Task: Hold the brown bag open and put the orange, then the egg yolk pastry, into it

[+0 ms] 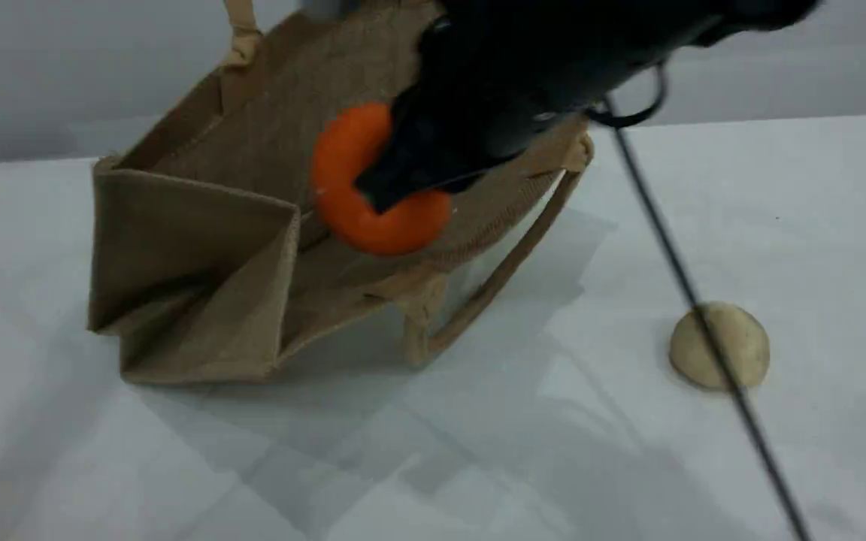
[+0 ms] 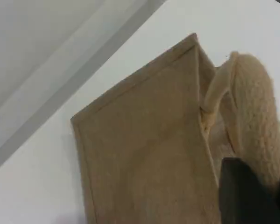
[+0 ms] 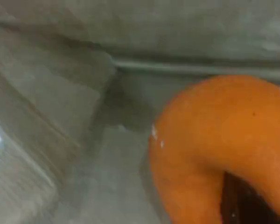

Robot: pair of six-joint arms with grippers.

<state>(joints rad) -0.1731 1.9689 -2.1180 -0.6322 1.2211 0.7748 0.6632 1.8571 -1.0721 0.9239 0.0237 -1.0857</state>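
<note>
The brown bag (image 1: 192, 248) lies tilted on the white table with its mouth facing right and up. One beige handle (image 2: 252, 112) is pinched in my left gripper (image 2: 252, 186), which is shut on it and holds the bag's upper side raised. My right gripper (image 1: 384, 191) is shut on the orange (image 1: 350, 203) and holds it in the bag's mouth, above the lower wall. In the right wrist view the orange (image 3: 214, 140) fills the lower right, with the bag's inside (image 3: 84, 93) behind it. The egg yolk pastry (image 1: 745, 346) rests on the table at the right.
A thin black cable (image 1: 658, 225) runs from the right arm down across the table and passes in front of the pastry. The bag's second handle (image 1: 493, 285) hangs loose toward the table. A grey wall stands behind the table.
</note>
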